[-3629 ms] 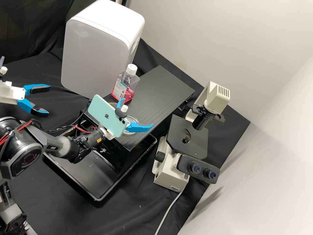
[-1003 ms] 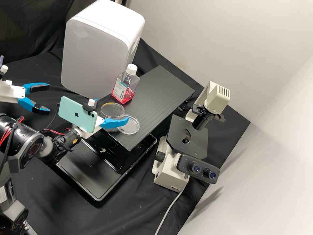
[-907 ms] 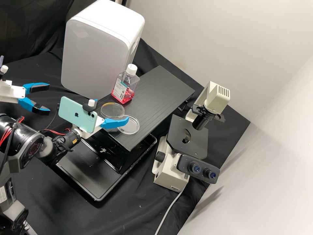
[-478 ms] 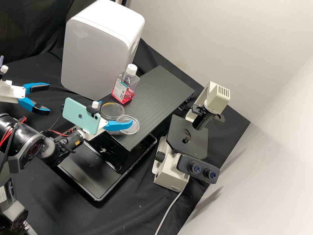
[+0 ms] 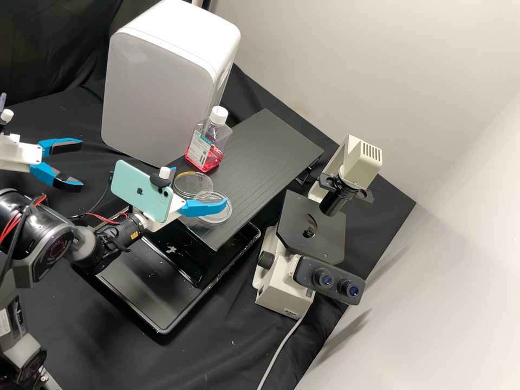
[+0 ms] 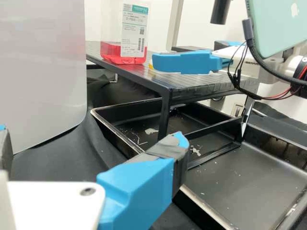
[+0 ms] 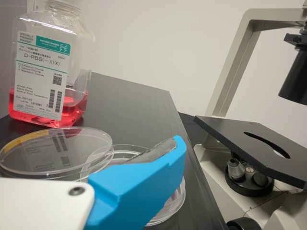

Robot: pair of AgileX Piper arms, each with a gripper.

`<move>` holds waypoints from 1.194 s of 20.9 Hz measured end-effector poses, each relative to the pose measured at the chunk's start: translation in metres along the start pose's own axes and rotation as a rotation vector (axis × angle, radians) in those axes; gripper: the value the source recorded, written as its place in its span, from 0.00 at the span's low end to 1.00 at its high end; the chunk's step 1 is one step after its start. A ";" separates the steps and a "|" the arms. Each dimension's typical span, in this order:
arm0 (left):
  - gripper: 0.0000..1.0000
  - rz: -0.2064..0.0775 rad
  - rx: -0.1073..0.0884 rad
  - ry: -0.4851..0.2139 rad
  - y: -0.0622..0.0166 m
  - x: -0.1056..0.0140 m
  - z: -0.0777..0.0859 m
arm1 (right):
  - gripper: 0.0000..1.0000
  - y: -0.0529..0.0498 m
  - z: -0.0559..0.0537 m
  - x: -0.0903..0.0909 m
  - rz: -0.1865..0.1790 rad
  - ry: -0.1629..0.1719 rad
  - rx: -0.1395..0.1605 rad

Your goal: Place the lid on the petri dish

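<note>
Bright, even light falls from above. The white wall (image 5: 352, 54) glows pale, while the black surface (image 5: 227, 336) swallows detail. A soft grey shadow stretches beside the microscope (image 5: 281, 290). The white box (image 5: 162, 76) shines on top. Pale reflections lie across the clear lid (image 7: 53, 151).

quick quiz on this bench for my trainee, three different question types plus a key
1. True or false: the bottle stands on the black shelf.
2. Which gripper is at the dish? A left, B right.
3. Fill in: the lid lies ___ the dish, not on it.
Key: 1 true. 2 B, the right gripper. 3 beside.
</note>
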 end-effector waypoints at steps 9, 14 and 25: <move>1.00 -0.001 0.000 -0.002 -0.0001 0.000 0.000 | 1.00 -0.001 -0.001 0.000 -0.003 0.004 0.000; 1.00 -0.002 0.001 -0.004 -0.0003 0.000 0.001 | 0.00 -0.001 -0.001 0.000 -0.003 0.004 0.000; 1.00 -0.004 0.001 -0.010 -0.0008 0.000 0.002 | 0.00 -0.001 -0.001 0.000 -0.005 0.005 0.031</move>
